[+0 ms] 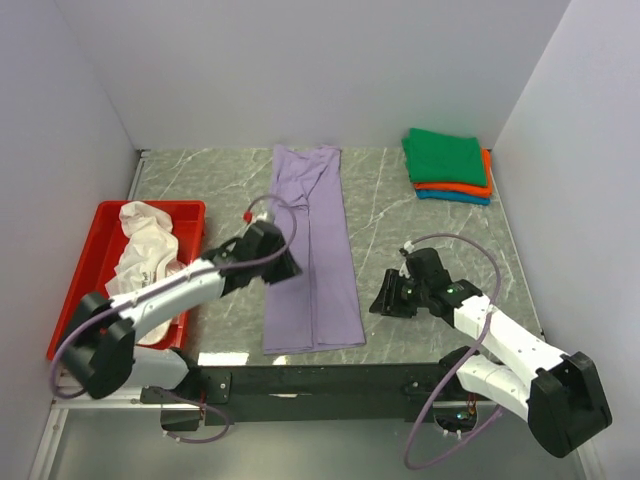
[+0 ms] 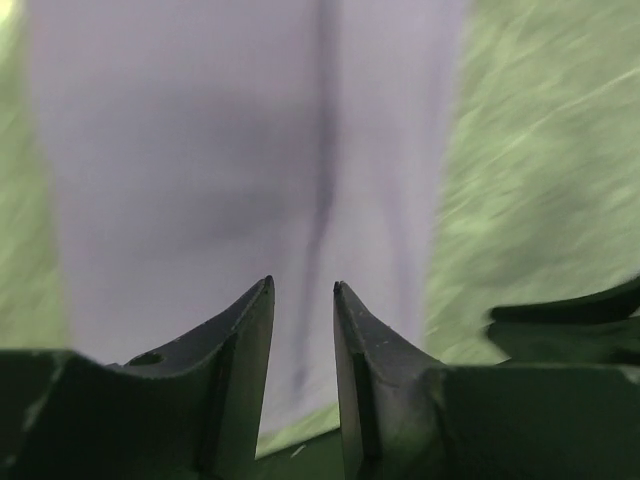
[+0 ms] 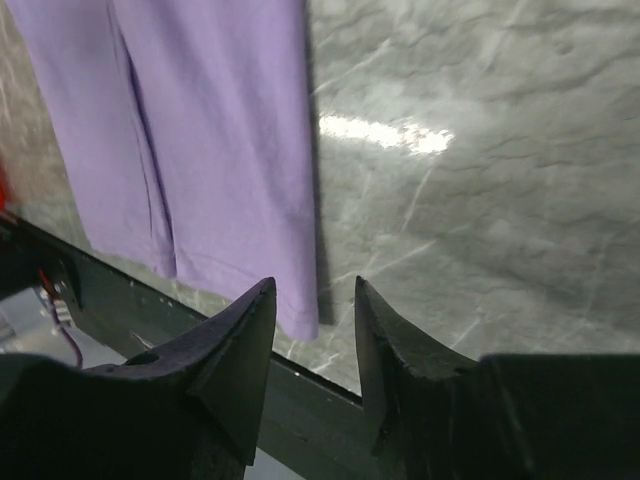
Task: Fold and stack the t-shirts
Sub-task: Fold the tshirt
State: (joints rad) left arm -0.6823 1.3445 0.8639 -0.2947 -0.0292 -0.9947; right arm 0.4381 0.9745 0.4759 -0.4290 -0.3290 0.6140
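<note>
The left gripper (image 1: 289, 268) hovers over the lavender t-shirt (image 1: 318, 215), the right gripper (image 1: 384, 300) to its right; both jaws stand slightly apart, empty.

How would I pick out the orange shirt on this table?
On the table, look to the far right corner, where folded shirts sit in a stack. The orange shirt is the middle layer, only its edge showing between the green shirt on top and the teal shirt underneath.

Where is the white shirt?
In the top view, the white t-shirt lies crumpled in the red tray on the left side, beside the left arm.
</note>
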